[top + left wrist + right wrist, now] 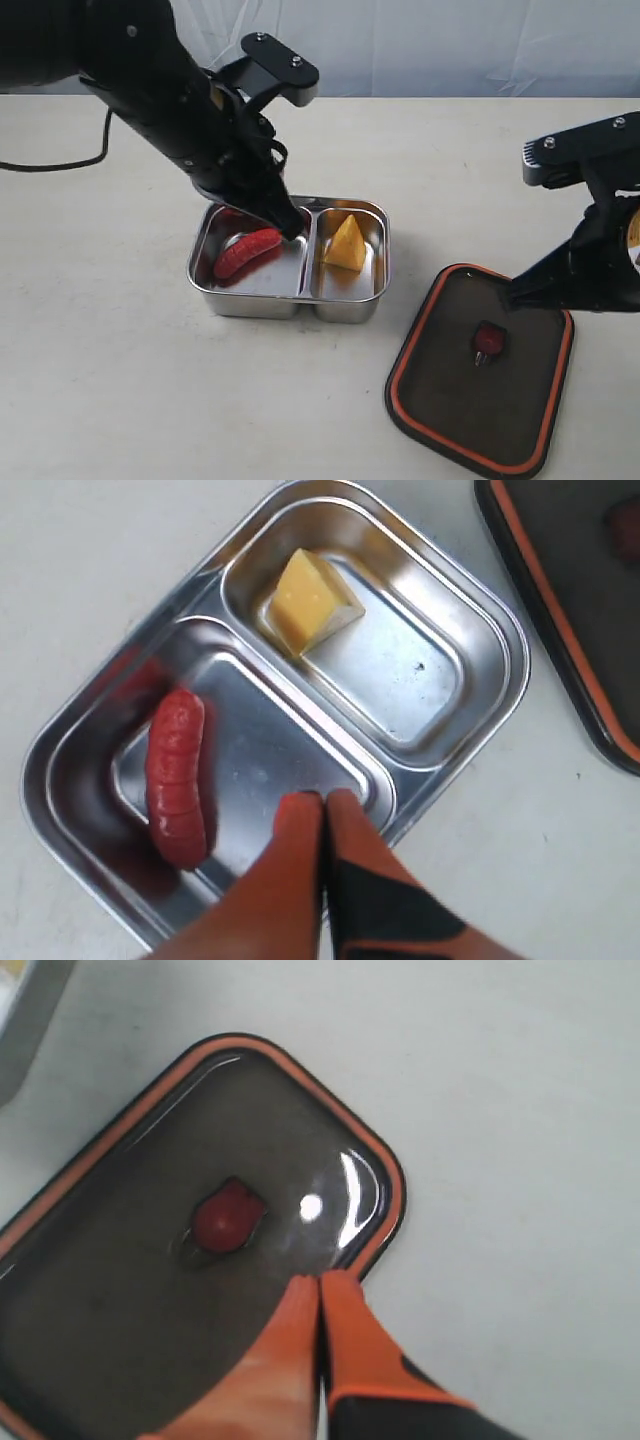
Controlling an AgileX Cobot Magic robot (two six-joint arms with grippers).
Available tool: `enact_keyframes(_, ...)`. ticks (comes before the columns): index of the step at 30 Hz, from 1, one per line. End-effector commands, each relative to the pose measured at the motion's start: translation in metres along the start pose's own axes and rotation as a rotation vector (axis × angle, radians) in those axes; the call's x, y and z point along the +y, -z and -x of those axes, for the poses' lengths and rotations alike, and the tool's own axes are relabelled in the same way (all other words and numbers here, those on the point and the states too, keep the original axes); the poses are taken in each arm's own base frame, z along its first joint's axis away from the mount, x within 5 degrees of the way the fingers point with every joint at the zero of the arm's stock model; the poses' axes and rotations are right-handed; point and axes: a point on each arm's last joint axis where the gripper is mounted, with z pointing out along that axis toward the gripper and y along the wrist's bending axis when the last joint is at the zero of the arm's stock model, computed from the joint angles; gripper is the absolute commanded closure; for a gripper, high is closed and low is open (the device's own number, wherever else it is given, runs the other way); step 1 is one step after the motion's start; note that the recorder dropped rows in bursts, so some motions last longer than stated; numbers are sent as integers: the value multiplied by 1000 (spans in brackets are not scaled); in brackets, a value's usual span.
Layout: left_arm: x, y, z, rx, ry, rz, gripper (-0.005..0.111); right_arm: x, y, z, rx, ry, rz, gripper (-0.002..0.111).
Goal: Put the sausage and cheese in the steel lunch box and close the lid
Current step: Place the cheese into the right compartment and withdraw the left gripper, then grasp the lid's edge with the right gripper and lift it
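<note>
Already the small red ridged toy sausage lies in the larger of the 2 compartments of the shiny rectangular stainless-steel lunch box, the yellow-orange toy cheese wedge in the smaller. The left gripper hangs closed and empty well above the larger one, near the divider. The dark translucent orange-rimmed lid lies on the pale surface beside the box; the right gripper, pinched together on nothing, hangs at its edge.
</note>
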Motion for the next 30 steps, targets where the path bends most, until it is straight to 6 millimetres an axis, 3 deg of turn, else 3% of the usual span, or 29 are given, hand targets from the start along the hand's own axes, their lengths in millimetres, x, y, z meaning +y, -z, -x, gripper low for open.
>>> enact_keyframes(1,-7,25,-15,-19,12,5,107,-20,-29,16,24,-22,-8,109)
enact_keyframes(9,-23,45,-50,-142,115,-51,107,-52,-75,43,192,-134,90,108)
enact_keyframes(11,-26,48,-62,-163,133,-54,107,-56,-88,45,245,-145,110,100)
enact_keyframes(15,-32,52,-86,-176,156,-59,107,-59,-114,42,334,-157,113,74)
enact_keyframes(17,-34,52,-97,-172,163,-62,107,-57,-124,38,371,-153,116,68)
enact_keyframes(22,-38,53,-118,-172,175,-61,107,-53,-147,29,448,-147,123,68)
enact_keyframes(30,-40,50,-130,-145,178,-66,107,-51,-161,23,489,-142,122,68)
